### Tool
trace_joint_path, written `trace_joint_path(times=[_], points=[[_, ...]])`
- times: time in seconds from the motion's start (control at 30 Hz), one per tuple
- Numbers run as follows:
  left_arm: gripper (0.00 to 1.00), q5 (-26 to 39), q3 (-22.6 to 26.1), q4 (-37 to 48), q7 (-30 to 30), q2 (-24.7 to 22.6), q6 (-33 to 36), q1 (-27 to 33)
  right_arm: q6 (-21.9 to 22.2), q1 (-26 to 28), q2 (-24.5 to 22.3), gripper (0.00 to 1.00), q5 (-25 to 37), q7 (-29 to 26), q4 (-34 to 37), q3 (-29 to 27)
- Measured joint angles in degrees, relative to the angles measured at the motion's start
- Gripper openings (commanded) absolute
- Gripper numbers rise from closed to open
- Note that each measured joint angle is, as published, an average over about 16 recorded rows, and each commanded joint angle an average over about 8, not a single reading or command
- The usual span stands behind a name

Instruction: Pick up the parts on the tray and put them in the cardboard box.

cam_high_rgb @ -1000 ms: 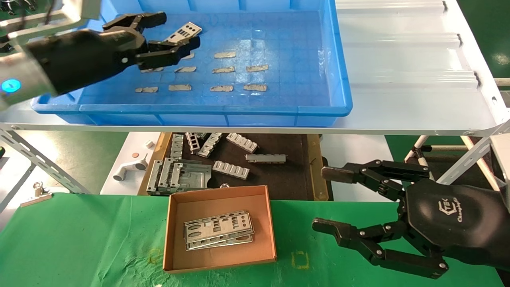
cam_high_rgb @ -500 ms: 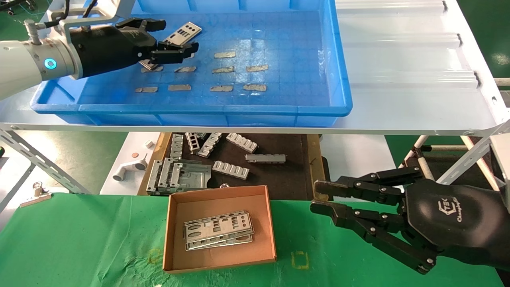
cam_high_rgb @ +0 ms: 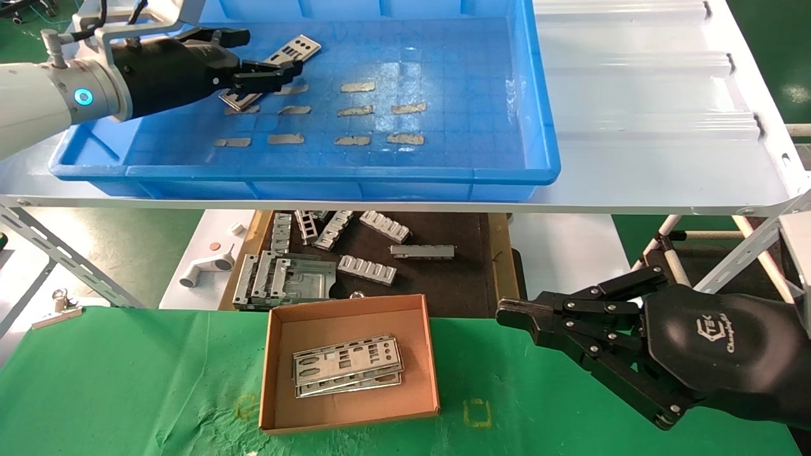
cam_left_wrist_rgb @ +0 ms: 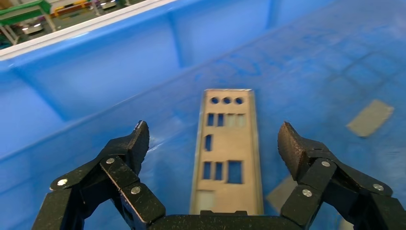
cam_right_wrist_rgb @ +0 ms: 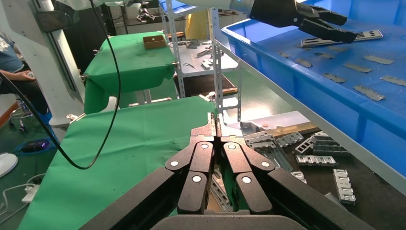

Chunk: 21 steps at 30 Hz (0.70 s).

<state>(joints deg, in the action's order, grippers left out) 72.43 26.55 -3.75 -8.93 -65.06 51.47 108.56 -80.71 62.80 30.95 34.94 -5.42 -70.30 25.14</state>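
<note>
Silvery punched metal plate (cam_left_wrist_rgb: 229, 148) lies flat in the bright blue plastic tray (cam_high_rgb: 532, 95), between the wide-open, empty left hand (cam_left_wrist_rgb: 218, 143) (right hand (cam_high_rgb: 507, 312) closed, idle).

The left gripper (cam_high_rgb: 256, 58) reaches far forward with its fingers (cam_left_wrist_rgb: 131, 143) spread wide, while the right gripper (cam_high_rgb: 510, 311) hangs low, fingertips pressed together.

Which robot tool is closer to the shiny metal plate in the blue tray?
Left. The left tool is open around the metal plate in the blue tray; the right tool is shut, far off beside the cardboard box.
</note>
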Motion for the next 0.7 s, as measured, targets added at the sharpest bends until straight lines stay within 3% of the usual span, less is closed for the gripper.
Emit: trace_joint_path(times=[0.7], points=[[0.0,0.0,-0.06,3.13,-1.3,-1.06,-2.06,0.33,0.0,0.0,0.0,0.0,0.0,0.0,0.0,0.0]])
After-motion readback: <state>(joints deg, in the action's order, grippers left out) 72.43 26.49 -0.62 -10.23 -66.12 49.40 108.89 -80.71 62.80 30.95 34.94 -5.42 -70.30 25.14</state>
